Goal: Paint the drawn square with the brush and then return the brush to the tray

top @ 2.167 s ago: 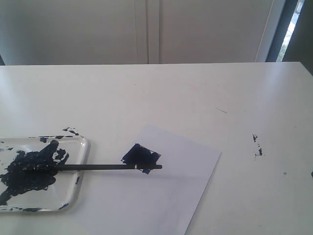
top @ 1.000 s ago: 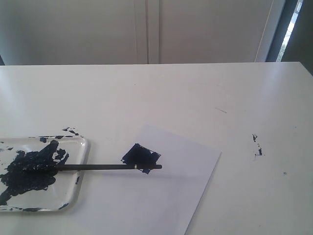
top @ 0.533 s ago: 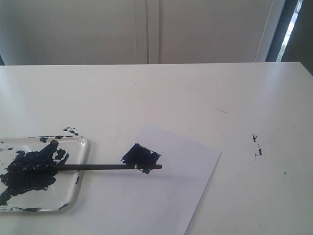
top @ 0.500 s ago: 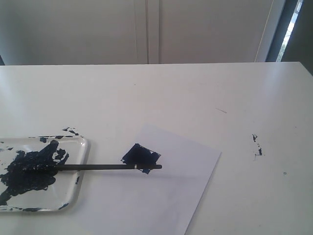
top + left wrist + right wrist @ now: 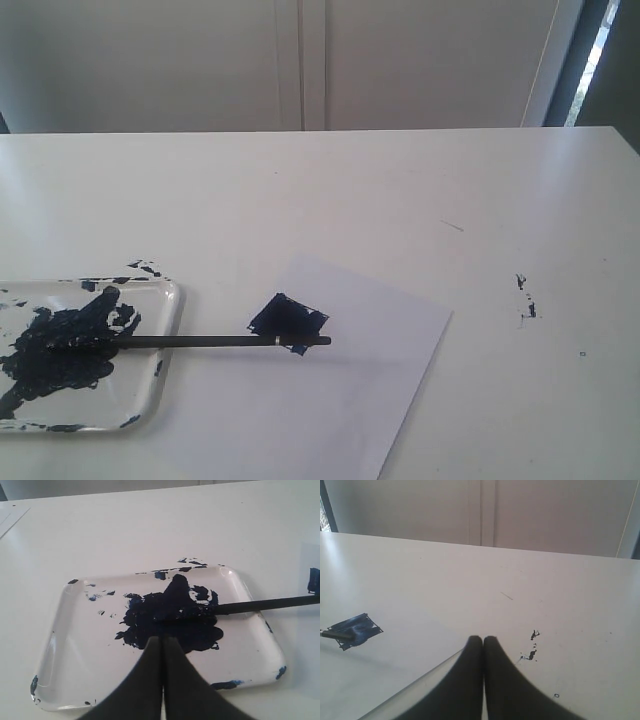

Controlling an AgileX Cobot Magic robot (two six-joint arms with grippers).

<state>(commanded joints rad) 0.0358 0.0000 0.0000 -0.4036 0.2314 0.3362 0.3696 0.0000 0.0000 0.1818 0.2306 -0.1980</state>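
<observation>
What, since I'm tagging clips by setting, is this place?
Probably an indoor test bench set up for painting: a white table, a brush lying tip-first in a paint-smeared tray, and plain wall panels behind.

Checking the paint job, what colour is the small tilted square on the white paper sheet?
Dark navy; the small tilted square shows best in the exterior view.

One small change shows in the exterior view. About two seconds ago a little dark shape sat at the far right edge of the picture, over the table (image 5: pixel 560 400) and nearer the camera than the paint specks (image 5: pixel 525 297). From one second ago until now that shape is gone. What it was cannot be told. Nothing else shows any shift across the pictures.
</observation>
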